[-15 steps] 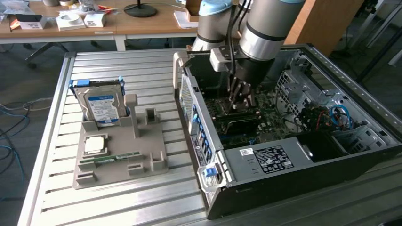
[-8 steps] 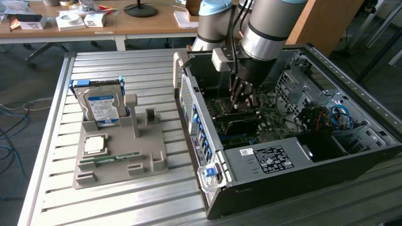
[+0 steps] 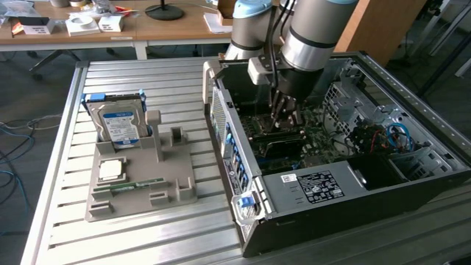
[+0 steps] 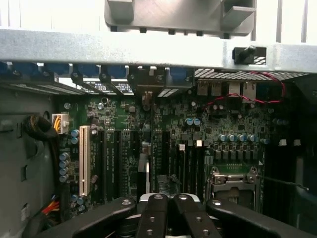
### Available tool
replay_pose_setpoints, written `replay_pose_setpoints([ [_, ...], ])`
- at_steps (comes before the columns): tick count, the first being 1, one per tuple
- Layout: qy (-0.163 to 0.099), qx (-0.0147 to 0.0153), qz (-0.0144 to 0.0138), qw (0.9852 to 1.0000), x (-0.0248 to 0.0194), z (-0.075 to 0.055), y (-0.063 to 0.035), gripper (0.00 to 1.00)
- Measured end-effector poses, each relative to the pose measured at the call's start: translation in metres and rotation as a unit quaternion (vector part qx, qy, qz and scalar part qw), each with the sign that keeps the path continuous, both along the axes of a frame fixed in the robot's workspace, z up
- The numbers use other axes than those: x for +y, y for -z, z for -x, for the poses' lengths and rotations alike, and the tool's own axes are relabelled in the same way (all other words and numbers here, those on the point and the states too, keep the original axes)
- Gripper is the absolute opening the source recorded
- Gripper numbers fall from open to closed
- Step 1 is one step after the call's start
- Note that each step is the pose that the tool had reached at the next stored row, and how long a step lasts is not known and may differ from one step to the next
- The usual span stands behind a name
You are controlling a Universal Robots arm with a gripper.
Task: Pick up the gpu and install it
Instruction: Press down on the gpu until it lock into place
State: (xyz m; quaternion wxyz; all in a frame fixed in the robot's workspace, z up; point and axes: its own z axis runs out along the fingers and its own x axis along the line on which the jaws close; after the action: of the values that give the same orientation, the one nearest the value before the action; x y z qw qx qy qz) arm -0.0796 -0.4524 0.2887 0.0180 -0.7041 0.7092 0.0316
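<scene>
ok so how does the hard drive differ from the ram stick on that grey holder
The hard drive stands upright in its slot, while the RAM stick stands on its long edge. The hard drive is a broad silver block with a blue label; the RAM stick is a slim, narrow green strip. Both sit on the grey holder, to the exterior view's left of the open computer case.

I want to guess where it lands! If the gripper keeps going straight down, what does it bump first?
Probably the green motherboard inside the open computer case. The gripper points at its expansion slots, though depth is hard to judge.
</scene>
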Motion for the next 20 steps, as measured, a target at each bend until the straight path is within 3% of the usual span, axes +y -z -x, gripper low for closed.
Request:
replay_pose_setpoints([
  [3,0.000,-0.0020,0.0000,1.0000,0.0000,-0.0001,0.0000,0.11],
  [8,-0.001,-0.0021,0.0000,1.0000,-0.0003,0.0001,0.0000,0.11],
  [14,-0.001,-0.0034,0.0000,1.0000,-0.0044,0.0001,0.0000,0.11],
  [20,-0.001,-0.0035,0.0000,1.0000,-0.0047,0.0000,0.0001,0.11],
])
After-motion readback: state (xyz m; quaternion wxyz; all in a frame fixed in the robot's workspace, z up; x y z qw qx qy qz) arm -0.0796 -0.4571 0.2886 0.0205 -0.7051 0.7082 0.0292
